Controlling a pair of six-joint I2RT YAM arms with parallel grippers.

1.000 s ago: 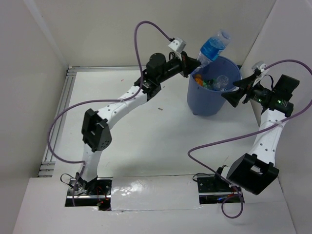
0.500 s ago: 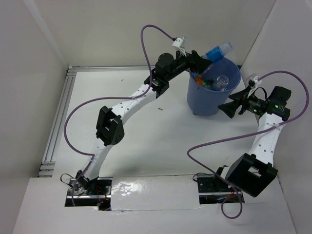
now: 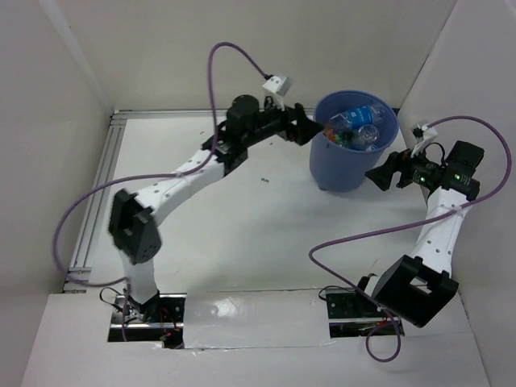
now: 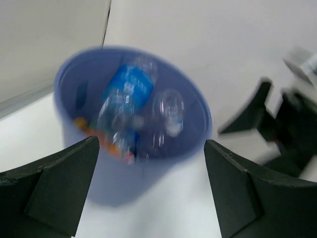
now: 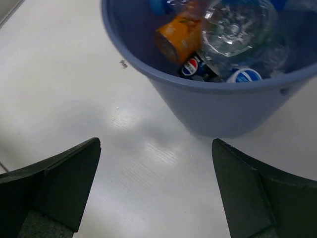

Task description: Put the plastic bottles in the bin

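Note:
The bin (image 3: 348, 171), a big blue bucket, stands at the back right of the table. Several plastic bottles lie inside it. Among them are a clear one with a blue label (image 4: 130, 85), a clear round one (image 5: 233, 27), a short orange one (image 5: 179, 32) and a dark-labelled one (image 5: 190, 67). My left gripper (image 3: 313, 133) is open and empty, just left of the bin's rim. In its wrist view the left gripper (image 4: 151, 188) frames the bin (image 4: 114, 173). My right gripper (image 3: 374, 176) is open and empty at the bin's right side, above bare table (image 5: 156, 191) beside the bin (image 5: 223, 109).
White walls close in the table at the back and on both sides. A metal rail (image 3: 97, 193) runs along the left edge. Purple cables (image 3: 355, 238) loop from both arms over the table.
My left gripper opened and let go of the blue-labelled bottle, which dropped into the bin. The left arm then drew back to the left of the rim. The right arm moved down a little.

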